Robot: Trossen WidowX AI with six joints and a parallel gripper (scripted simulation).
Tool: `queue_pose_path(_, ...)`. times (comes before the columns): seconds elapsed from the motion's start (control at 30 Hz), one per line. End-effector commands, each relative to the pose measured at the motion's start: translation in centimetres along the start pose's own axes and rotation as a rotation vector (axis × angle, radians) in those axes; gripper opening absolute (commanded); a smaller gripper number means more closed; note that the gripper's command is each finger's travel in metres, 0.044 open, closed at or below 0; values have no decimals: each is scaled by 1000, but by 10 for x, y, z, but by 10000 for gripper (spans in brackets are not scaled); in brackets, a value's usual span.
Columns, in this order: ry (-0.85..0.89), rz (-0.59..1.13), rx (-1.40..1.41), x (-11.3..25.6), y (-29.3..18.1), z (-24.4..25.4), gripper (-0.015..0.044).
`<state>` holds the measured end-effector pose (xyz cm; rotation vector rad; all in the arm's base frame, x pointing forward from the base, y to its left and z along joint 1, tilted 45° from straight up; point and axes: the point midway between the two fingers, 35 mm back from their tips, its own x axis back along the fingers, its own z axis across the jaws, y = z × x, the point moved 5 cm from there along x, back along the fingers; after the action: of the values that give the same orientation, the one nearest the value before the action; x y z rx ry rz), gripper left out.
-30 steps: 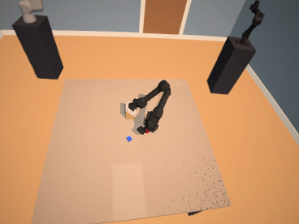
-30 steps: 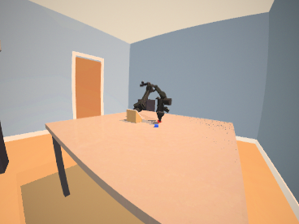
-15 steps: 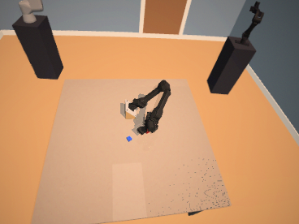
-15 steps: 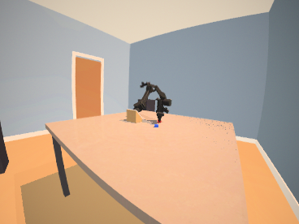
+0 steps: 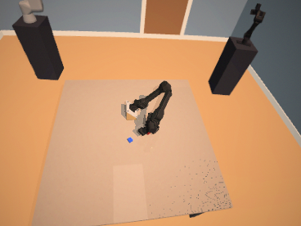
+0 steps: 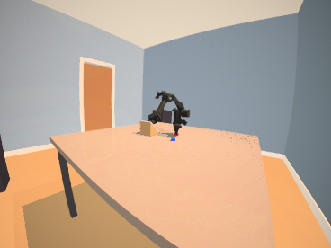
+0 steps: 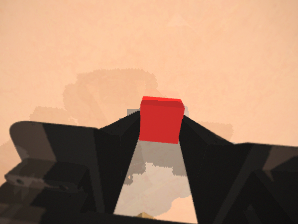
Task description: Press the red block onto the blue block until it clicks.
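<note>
Currently, the claw [image 5: 148,133] [image 6: 176,133] [image 7: 160,117] grips the red block [image 5: 149,133] [image 6: 176,134] [image 7: 161,121], completing the grasp; next likely comes lifting it and centring it above the blue block [image 5: 130,140] [image 6: 173,139].

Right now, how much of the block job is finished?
The jaws are shut on the red block, so grabbing is done. The blue block sits apart from it on the table. Still left: carry red over, press it onto blue, let go.
</note>
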<state>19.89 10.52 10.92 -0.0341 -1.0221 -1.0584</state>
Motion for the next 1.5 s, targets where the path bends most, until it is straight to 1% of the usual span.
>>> queue_pose_path(0.0, -4, 0, 3, 9, 2, -2, 0)
queue_pose_path(0.4, -16, 7, 3, 62, 6, -9, 0)
queue_pose_path(0.8, -2, -1, 5, 116, 2, -6, 0)
queue_pose_path(0.97, -3, -1, 2, 116, 2, -12, 0)
queue_pose_path(1.47, -7, -1, -25, 97, -5, -80, 0)
